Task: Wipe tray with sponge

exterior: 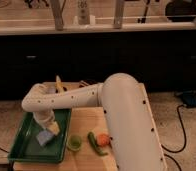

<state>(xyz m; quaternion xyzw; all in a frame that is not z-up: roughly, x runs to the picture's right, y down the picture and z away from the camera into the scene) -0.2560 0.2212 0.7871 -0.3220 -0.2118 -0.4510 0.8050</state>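
The dark green tray (pixel 26 131) lies at the left on the wooden table. The pale blue-grey sponge (pixel 44 138) is held by my gripper inside the tray, towards its right side. My gripper (pixel 51 129) hangs down from the white arm (pixel 71 98) into the tray, closed on the sponge's far right edge. A yellowish part shows at the gripper's tip.
A small round green cup (pixel 74 142) stands on the wooden table (pixel 86 160) just right of the tray. A long green vegetable-like item (pixel 99 141) and a small round orange item lie beside it. A yellow object (pixel 58 83) sits behind the arm. A dark counter wall runs behind; a cable lies on the floor at the right.
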